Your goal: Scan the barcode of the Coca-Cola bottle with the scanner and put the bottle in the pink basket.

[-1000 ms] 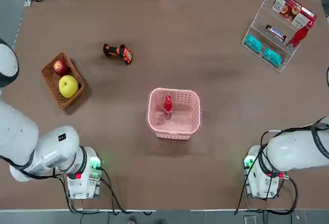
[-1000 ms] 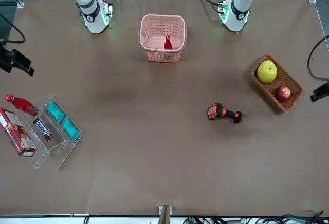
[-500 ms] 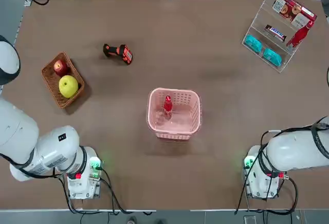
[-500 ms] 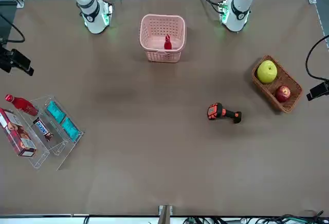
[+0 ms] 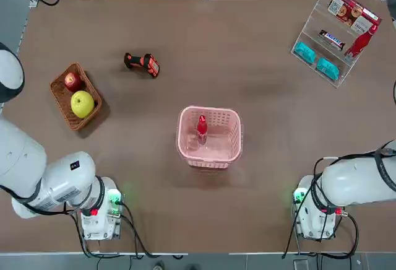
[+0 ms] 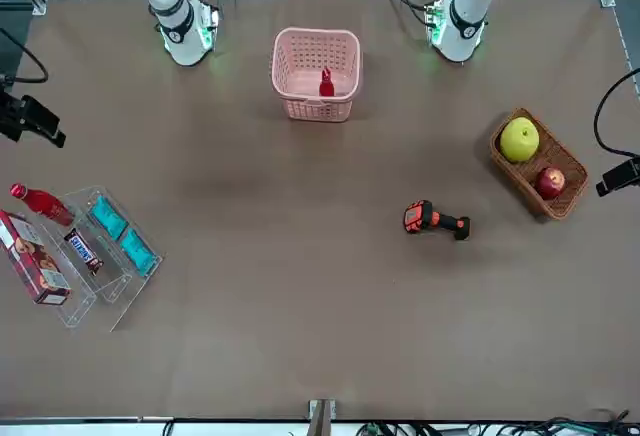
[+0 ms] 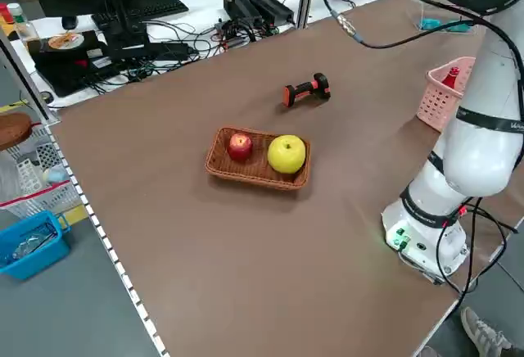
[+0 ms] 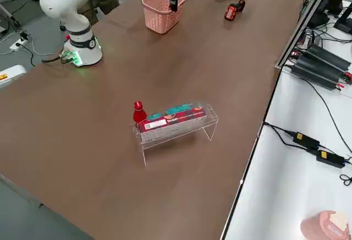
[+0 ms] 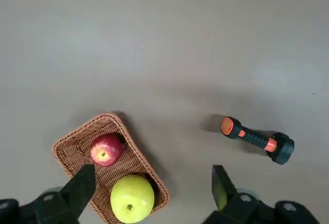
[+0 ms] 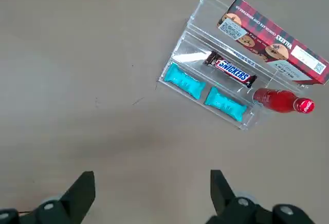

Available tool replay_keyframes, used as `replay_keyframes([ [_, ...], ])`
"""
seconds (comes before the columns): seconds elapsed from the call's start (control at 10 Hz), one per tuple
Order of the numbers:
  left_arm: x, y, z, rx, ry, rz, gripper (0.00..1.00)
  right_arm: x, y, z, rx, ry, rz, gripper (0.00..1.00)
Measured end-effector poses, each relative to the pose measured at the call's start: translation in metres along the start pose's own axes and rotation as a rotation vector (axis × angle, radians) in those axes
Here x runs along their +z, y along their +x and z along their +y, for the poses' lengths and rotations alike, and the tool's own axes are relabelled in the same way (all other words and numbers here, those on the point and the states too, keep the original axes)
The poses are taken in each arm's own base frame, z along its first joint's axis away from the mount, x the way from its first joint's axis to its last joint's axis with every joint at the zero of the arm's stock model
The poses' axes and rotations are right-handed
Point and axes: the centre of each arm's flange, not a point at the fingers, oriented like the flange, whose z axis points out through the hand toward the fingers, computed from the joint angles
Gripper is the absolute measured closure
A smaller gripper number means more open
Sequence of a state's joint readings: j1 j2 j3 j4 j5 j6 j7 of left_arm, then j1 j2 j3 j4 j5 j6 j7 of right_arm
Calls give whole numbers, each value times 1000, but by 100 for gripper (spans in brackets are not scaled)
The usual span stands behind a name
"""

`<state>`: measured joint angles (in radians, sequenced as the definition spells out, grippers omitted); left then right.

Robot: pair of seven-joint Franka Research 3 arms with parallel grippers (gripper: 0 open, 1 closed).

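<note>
Here, your left gripper [image 9: 149, 196] hung with fingers spread, empty, above the wicker basket [image 9: 110, 175] and the scanner [image 9: 257, 140]. Your right gripper [image 10: 149, 193] was likewise apart, high over the clear rack [image 10: 226, 88]. The Coca-Cola bottle [image 5: 202, 128] stood upright inside the pink basket [image 5: 210, 156].

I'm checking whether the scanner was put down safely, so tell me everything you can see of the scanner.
The scanner is a small pistol-shaped handheld with an orange-red and black head and a black handle banded in orange. It looks like hard plastic. It lies on its side on the brown table, free of both grippers. It sits between the wicker fruit basket and the pink basket, apart from each, and nothing touches it but the tabletop. No cable shows on it.
</note>
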<state>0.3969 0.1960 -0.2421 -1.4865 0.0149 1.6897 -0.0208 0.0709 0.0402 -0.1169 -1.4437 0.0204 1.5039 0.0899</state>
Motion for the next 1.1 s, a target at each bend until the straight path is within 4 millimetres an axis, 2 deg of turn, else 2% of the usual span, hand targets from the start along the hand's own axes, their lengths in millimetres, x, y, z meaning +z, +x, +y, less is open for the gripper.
replay_keyframes([
  [0.6, -6, -2, 24, -2, -30, 8, 0, 0, 0, 0, 0, 0, 0, 1],
  [0.9, -7, -6, 54, -11, -37, 8, 0, 0, 0, 0, 0, 0, 0, 1],
  [1.1, -8, -7, 61, -7, -38, 8, 0, 0, 0, 0, 0, 0, 0, 1],
])
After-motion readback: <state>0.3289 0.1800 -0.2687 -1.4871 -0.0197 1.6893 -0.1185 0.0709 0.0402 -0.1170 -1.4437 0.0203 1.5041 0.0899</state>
